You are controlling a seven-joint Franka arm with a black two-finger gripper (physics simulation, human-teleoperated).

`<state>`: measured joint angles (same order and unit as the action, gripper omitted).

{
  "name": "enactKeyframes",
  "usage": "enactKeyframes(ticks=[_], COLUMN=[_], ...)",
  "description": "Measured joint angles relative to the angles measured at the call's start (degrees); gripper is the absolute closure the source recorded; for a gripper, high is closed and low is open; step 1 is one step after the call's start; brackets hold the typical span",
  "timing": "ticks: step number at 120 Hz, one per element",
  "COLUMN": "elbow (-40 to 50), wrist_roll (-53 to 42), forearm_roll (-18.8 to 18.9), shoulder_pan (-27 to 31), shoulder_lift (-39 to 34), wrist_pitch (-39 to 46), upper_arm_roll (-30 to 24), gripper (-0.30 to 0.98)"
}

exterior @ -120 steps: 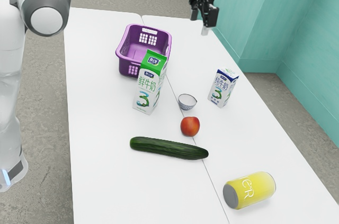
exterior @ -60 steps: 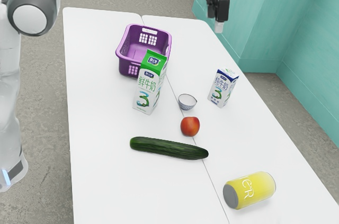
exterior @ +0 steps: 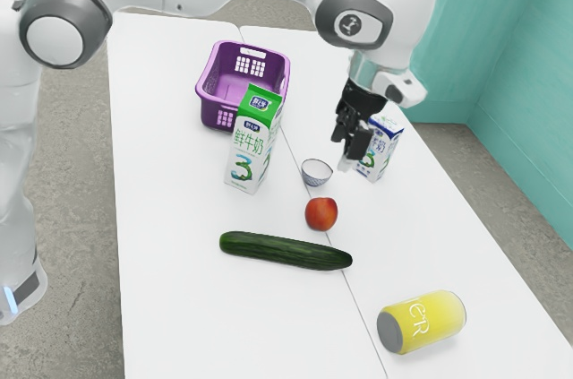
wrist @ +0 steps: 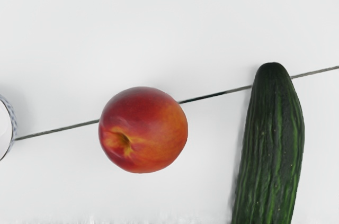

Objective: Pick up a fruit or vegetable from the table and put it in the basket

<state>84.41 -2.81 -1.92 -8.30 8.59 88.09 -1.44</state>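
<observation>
Your round red-orange nectarine (wrist: 143, 130) sits on the white table (exterior: 179, 316), between the long green cucumber (wrist: 271, 144) and a small patterned bowl (exterior: 315, 173). Your black hand (exterior: 349, 160) hovers above the table, holding nothing; how far open, you cannot tell. Far, toward the exterior view's left, stands the purple plastic basket (exterior: 209, 108).

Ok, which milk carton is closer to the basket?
The green-topped carton, in front of the basket in the exterior view; the blue-topped carton stands farther off.
</observation>
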Motion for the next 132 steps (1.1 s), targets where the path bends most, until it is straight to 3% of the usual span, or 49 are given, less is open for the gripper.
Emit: enactKeyframes(ticks=[13,31,132], elbow=[8.94,13.1,18.11], wrist_roll=[-0.46,-1.23,-7.98], forearm_roll=[-0.48,-0.92,0.78], shoulder_pan=[0.08,0.07,0.66], shoulder_lift=[-1.64,-1.8,-0.54], wrist_pitch=[6.58,12.5,19.88], upper_arm_roll=[0.1,0.14,0.47], gripper=[0.0,0.0,0.0])
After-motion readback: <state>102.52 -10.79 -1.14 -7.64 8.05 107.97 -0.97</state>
